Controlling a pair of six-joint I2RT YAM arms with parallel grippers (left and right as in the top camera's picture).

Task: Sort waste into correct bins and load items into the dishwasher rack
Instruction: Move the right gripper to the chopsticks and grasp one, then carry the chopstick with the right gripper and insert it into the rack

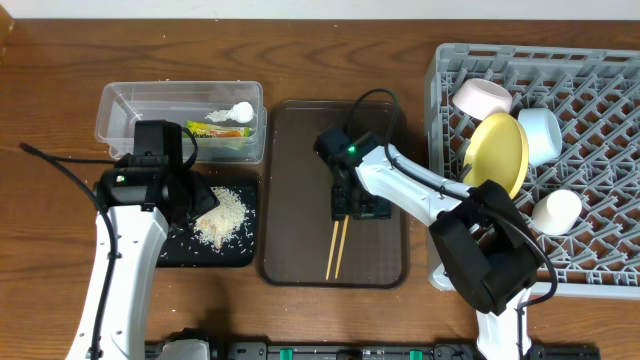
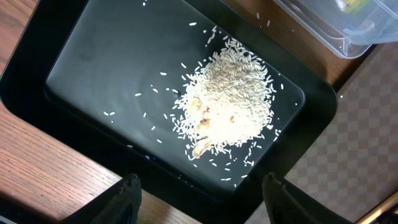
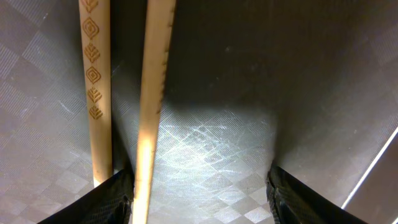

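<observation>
The pair of wooden chopsticks [image 1: 337, 248] lies on the dark brown serving tray [image 1: 290, 190]. My right gripper [image 1: 347, 210] hangs open low over their upper ends. In the right wrist view one chopstick [image 3: 154, 93] runs just inside the left finger and the other [image 3: 94, 93] lies outside it; my right gripper [image 3: 202, 199] holds nothing. My left gripper [image 2: 200, 202] is open over the black tray [image 2: 81, 81], which holds a heap of rice [image 2: 233, 99]. The clear tub [image 1: 125, 105] holds the green-and-orange wrapper [image 1: 215, 130] and the white scrap [image 1: 238, 110].
The grey dishwasher rack [image 1: 600, 250] at the right holds the yellow plate [image 1: 497, 152] on edge, the pinkish-white bowl [image 1: 482, 97], the light blue bowl [image 1: 540, 133] and the white cup [image 1: 556, 211]. Loose grains lie scattered round the rice heap. Brown wooden table lies all round.
</observation>
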